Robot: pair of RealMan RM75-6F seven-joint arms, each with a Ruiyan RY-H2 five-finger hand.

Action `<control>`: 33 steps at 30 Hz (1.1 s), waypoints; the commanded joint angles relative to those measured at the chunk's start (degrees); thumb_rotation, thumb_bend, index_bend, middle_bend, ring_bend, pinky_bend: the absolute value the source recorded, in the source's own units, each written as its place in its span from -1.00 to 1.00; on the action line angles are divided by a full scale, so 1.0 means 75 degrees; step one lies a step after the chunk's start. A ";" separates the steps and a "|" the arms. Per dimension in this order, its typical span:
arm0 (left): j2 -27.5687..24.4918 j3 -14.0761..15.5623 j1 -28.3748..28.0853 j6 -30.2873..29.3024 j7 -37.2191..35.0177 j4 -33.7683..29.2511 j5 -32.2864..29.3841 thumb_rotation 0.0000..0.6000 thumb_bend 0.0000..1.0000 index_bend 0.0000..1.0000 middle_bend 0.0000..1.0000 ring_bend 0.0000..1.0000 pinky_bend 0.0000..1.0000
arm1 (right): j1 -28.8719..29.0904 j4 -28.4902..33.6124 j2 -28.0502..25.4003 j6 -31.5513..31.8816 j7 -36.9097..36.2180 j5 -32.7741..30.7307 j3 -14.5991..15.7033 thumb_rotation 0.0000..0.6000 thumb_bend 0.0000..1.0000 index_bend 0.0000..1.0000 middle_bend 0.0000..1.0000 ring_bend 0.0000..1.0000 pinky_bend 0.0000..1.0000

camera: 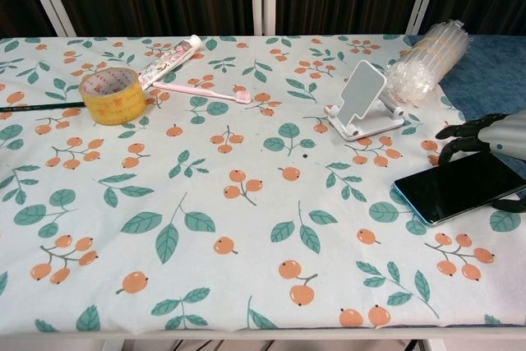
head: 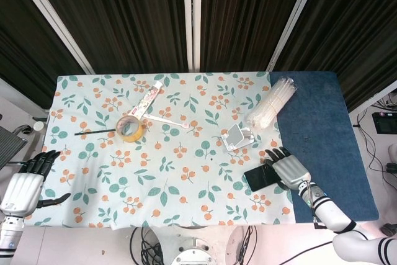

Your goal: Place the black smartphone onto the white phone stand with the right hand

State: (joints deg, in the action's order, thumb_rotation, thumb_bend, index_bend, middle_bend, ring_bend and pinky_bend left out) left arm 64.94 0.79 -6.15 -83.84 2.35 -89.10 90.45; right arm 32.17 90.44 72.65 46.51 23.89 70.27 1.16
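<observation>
Flat black glass smartphone (camera: 460,187) on the floral cloth, near the white folding phone stand (camera: 362,100). Right hand (head: 286,167) over its far end, fingers spread, grip unclear. Risk: sliding off the table edge.

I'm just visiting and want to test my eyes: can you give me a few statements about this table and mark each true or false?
1. The black smartphone already sits on the white phone stand. False: it lies flat on the cloth.
2. The right robot hand is at the phone. True.
3. The roll of tape is beside the stand. False: it sits far across the table.
4. The left robot hand holds nothing. True.
5. The stand is empty. True.
</observation>
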 commanded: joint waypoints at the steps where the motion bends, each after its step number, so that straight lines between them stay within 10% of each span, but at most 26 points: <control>1: 0.0001 0.0000 -0.0004 0.0005 -0.0002 -0.0001 -0.0002 0.42 -0.85 -0.82 -0.81 -0.80 -0.57 | -0.0042 -0.0005 0.0023 0.0166 -0.0055 0.0114 0.0006 1.00 -0.40 -0.15 -1.00 -1.00 -1.00; 15: -0.0004 0.0013 -0.0010 0.0035 -0.0065 -0.0005 -0.0026 0.52 -0.85 -0.82 -0.81 -0.80 -0.57 | -0.0210 -0.0258 0.0113 0.0685 -0.0697 0.0784 0.0058 1.00 -0.33 0.01 -0.56 -0.98 -1.00; 33: 0.0027 0.0030 0.0037 -0.0028 -0.0171 0.0080 -0.0024 0.52 -0.85 -0.82 -0.82 -0.80 -0.57 | -0.0382 -0.0249 -0.0002 0.1298 -0.1109 0.1376 0.0010 1.00 -0.23 0.01 -0.31 -0.35 -1.00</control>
State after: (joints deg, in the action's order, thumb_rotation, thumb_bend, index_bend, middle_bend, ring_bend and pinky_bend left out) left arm 65.13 1.02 -5.88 -84.03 1.08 -88.52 90.26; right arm 29.55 88.14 73.10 55.34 15.77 79.87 1.41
